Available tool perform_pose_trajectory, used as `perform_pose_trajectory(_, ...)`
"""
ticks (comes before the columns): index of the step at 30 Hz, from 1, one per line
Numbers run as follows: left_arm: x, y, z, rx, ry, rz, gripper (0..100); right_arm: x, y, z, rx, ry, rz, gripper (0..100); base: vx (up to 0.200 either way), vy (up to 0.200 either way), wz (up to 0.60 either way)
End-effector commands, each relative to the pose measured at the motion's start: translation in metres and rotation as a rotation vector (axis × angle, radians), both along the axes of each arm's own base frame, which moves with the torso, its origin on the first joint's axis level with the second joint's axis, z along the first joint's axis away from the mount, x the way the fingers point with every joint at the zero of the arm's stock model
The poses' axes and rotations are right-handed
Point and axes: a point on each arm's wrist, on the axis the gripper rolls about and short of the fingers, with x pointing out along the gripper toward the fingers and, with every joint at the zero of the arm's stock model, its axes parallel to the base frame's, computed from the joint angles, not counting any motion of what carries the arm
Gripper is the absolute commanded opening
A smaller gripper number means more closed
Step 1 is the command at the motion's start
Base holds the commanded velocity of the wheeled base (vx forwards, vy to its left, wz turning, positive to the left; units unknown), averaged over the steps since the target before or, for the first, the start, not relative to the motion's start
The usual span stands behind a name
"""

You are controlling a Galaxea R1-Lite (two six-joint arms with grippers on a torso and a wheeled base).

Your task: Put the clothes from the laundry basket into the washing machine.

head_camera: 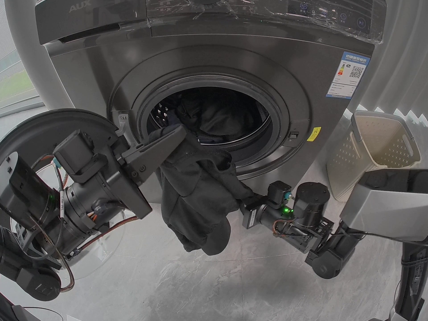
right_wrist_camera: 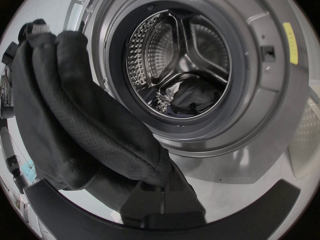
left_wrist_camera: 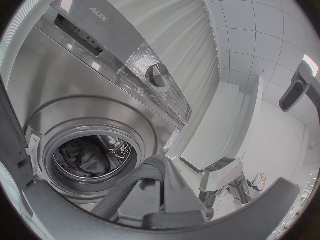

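Risk, dropping: The dark garment (head_camera: 196, 188) is held at two spots only, and most of it hangs below the drum mouth (head_camera: 214, 117). If either grip were let go before the bulk is past the rim, the cloth would likely slide out onto the floor (head_camera: 200, 281).
Risk, snagging: A hanging fold could be caught on the lower rim of the opening and dragged back out as the arms are drawn away.
Risk, collision: The open door (head_camera: 49, 125) stands just beside the left arm, so a wide swing could be met by it.
Risk, tension: The cloth is stretched between both grips. If they were moved apart, it could be pulled from one.
Left arm pose: It is raised in front of the door, with its claw aimed up at the opening's lower left rim.
Left claw (head_camera: 178, 134): It is clamped on a band at the garment's upper edge.
Right arm pose: It is held low, under the opening's lower right rim, with the forearm roughly level above the floor.
Right claw (right_wrist_camera: 163, 189): It is closed on a thick lower fold of the garment.
Garment's place: It is held outside the washing machine (head_camera: 285, 67), draped before the drum mouth.
Drum: Other dark clothes are seen lying inside.
Laundry basket (head_camera: 379, 148): It stands on the floor by the machine's right front corner.
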Motion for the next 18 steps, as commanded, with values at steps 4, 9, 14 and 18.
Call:
perform_pose_trajectory(4,0.007,0.007,0.002,-0.006,-0.006,0.041,0,-0.021,-0.037,0.046,0.029,-0.057,-0.051,0,0.0,0.0,0.0)
perform_pose_trajectory(9,0.009,0.01,0.002,-0.006,-0.006,0.055,0,-0.031,-0.054,0.057,0.029,-0.059,-0.08,0,0.0,0.0,0.0)
perform_pose_trajectory(14,0.009,0.01,-0.001,0.001,0.003,0.053,0,-0.034,-0.069,0.075,0.059,-0.101,-0.12,0,0.0,0.0,0.0)
perform_pose_trajectory(18,0.007,0.009,-0.003,0.006,0.01,0.047,0,-0.042,-0.074,0.085,0.074,-0.124,-0.123,0,0.0,0.0,0.0)
